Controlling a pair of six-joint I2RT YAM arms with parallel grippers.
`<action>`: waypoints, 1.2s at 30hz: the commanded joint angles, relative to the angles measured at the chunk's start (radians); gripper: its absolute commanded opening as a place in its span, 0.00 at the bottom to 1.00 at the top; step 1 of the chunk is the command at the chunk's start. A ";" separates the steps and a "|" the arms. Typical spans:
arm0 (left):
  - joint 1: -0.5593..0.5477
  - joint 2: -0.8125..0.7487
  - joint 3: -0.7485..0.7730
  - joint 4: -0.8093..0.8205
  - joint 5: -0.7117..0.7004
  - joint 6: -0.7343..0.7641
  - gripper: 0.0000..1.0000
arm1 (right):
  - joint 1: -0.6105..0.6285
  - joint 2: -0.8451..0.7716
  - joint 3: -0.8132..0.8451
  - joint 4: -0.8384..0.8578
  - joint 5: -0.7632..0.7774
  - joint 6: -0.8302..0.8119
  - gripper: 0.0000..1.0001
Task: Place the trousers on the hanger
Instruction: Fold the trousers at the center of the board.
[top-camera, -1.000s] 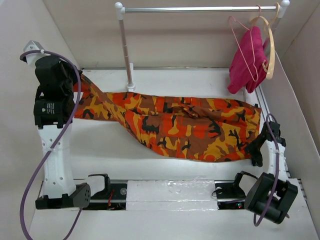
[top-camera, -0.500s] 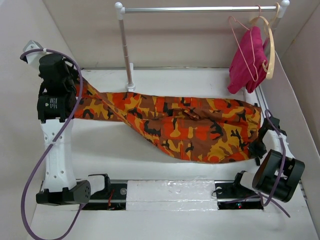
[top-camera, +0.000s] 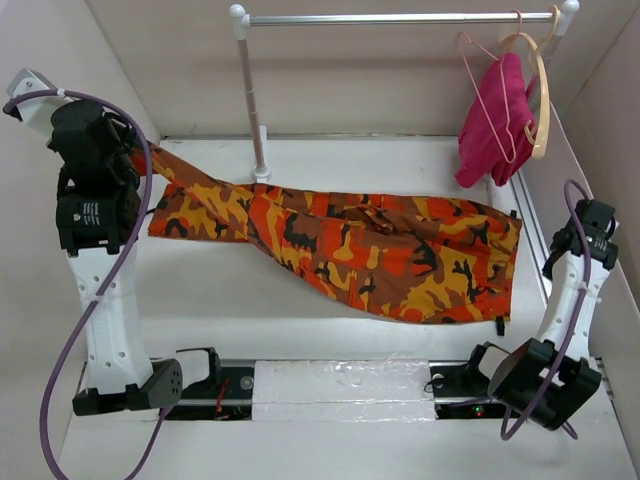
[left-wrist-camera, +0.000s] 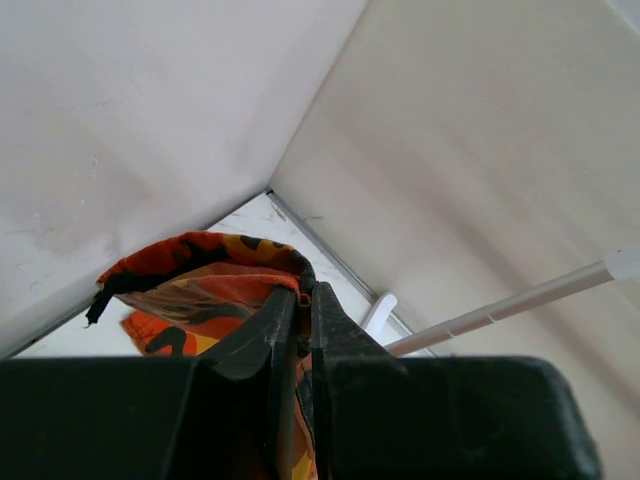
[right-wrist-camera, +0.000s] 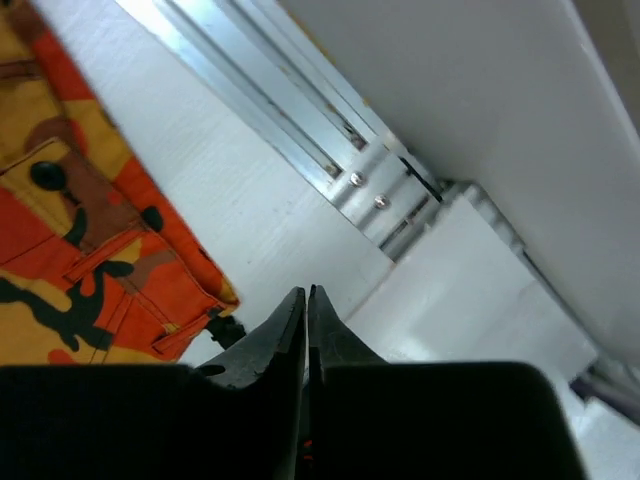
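Observation:
The camouflage trousers (top-camera: 380, 255) lie spread across the table, waist at the right. One leg end rises off the table at the left. My left gripper (left-wrist-camera: 303, 290) is shut on that leg's hem (left-wrist-camera: 200, 285), held high by the left wall (top-camera: 130, 155). In the right wrist view my right gripper (right-wrist-camera: 307, 292) has its jaws together with nothing in them. It hovers beside the waist corner (right-wrist-camera: 90, 270) without touching it. The pink wire hanger (top-camera: 487, 95) hangs from the rail (top-camera: 400, 18) at the back right.
A magenta cloth (top-camera: 495, 125) and a pale wooden hanger (top-camera: 541, 90) hang beside the wire hanger. The rail's white post (top-camera: 252, 100) stands behind the trousers. Walls close in on both sides, and a metal track (right-wrist-camera: 300, 120) runs along the right edge.
My left gripper has lifted the leg end higher and further left. My right gripper closed at the waist corner, then rose up and to the right without the cloth.

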 joint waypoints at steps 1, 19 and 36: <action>0.009 -0.034 0.046 0.052 -0.010 0.012 0.00 | 0.009 0.006 -0.010 -0.029 -0.197 -0.116 0.12; 0.009 -0.089 -0.160 0.099 0.098 -0.034 0.00 | -0.051 0.145 -0.486 0.420 -0.538 -0.012 0.91; 0.009 -0.075 -0.038 0.066 -0.045 0.015 0.00 | -0.051 -0.081 -0.174 0.060 -0.279 -0.082 0.00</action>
